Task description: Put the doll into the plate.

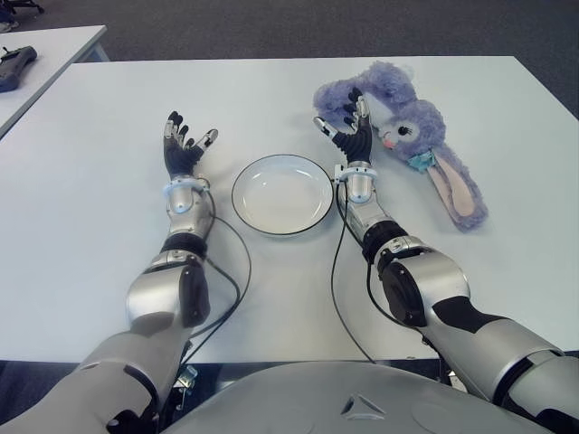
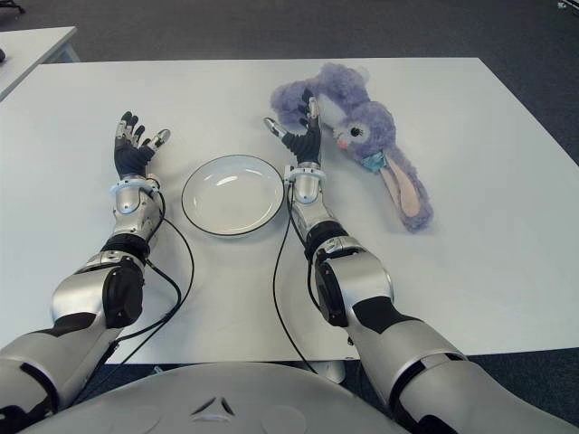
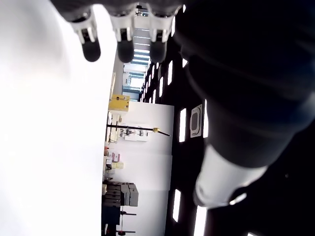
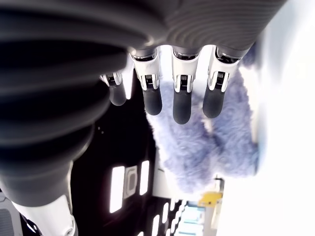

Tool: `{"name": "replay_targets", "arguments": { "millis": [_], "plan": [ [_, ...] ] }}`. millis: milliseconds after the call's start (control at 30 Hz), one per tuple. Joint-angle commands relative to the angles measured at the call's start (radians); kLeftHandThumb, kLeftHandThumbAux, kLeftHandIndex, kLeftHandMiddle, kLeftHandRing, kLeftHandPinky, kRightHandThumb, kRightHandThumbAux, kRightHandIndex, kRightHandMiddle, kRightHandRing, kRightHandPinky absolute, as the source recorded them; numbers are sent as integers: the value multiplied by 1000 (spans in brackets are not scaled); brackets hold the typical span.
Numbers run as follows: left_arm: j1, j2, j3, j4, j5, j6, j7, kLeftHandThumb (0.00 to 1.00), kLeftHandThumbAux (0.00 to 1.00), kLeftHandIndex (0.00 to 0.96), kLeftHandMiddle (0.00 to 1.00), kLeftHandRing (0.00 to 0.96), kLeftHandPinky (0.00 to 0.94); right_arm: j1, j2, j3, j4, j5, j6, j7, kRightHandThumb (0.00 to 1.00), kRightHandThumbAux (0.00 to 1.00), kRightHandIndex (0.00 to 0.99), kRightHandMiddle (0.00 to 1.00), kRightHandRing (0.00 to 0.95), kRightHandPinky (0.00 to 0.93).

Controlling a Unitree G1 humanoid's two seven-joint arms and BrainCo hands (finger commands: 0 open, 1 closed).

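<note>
Doll (image 1: 412, 136), purple plush bunny, lies on the white table (image 1: 81, 226) toward the far right corner, ears trailing to the right edge; not in plate yet. Plate (image 1: 282, 193) sits mid-table w/ nothing in it. Right hand (image 1: 346, 127) is btwn plate and doll, just beside the doll, fingers spread, nothing held. Left hand (image 1: 184, 145) is left of plate, fingers spread too, holding nothing.

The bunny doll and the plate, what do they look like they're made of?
The doll looks like soft plush: fuzzy lavender pile, pink-lined floppy ears. The plate seems glazed ceramic, or maybe enamel: smooth glossy white with a thin dark rim.
</note>
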Motion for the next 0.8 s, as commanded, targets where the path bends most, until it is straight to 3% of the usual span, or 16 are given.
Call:
{"name": "replay_targets", "arguments": {
  "millis": [33,433,800],
  "plan": [
    [257,-92,24,142,-26,69,17,0,865,57,57,28,32,-62,-11,10,11,-12,-16,13,127,735,42,122,139,177],
    [256,-91,23,142,-24,70,14,0,870,53,56,31,31,-141,-61,2,-10,-3,-33,31,185,746,43,89,100,110],
    [254,-92,21,144,-21,75,20,0,861,46,51,29,40,-230,-129,2,5,-4,2,63,178,726,38,65,69,81]
  ]
}}
